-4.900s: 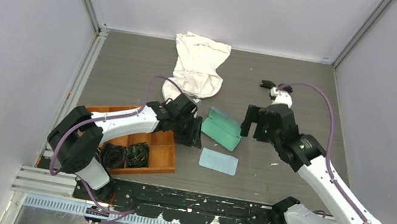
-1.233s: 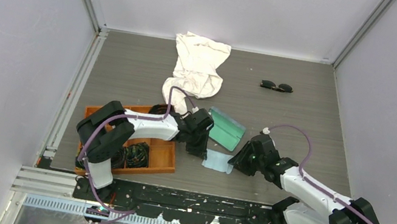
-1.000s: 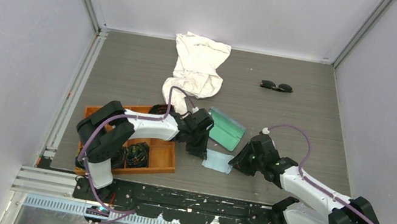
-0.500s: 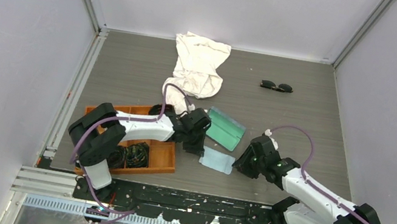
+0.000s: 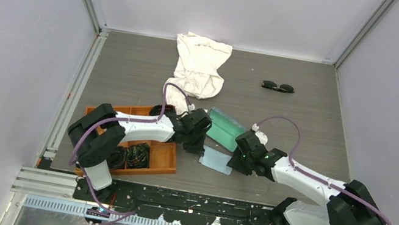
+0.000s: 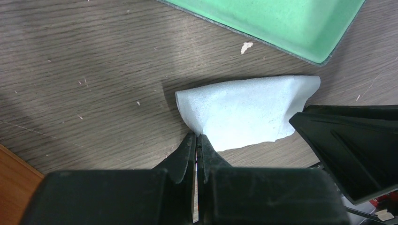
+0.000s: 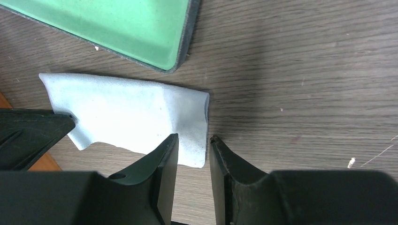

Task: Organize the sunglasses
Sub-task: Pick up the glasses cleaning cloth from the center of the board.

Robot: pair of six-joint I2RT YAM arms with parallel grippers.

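Barely begun, it seems — the sunglasses [image 5: 278, 87] lie far back on the worktop [image 5: 318, 127], well apart from the open case [image 5: 223, 130], while the left jaws pinch one corner of the pale blue cloth [image 5: 214, 160] and the right jaws stand parted astride its opposite edge.

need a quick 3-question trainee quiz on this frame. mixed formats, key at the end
1. True or false: the sunglasses lie outside the case.
2. What does the left gripper pinch? A) the white cloth B) the light-blue cloth C) the case lid
3. Fill in: the case lining is ____.
Key: 1 true; 2 B; 3 green.
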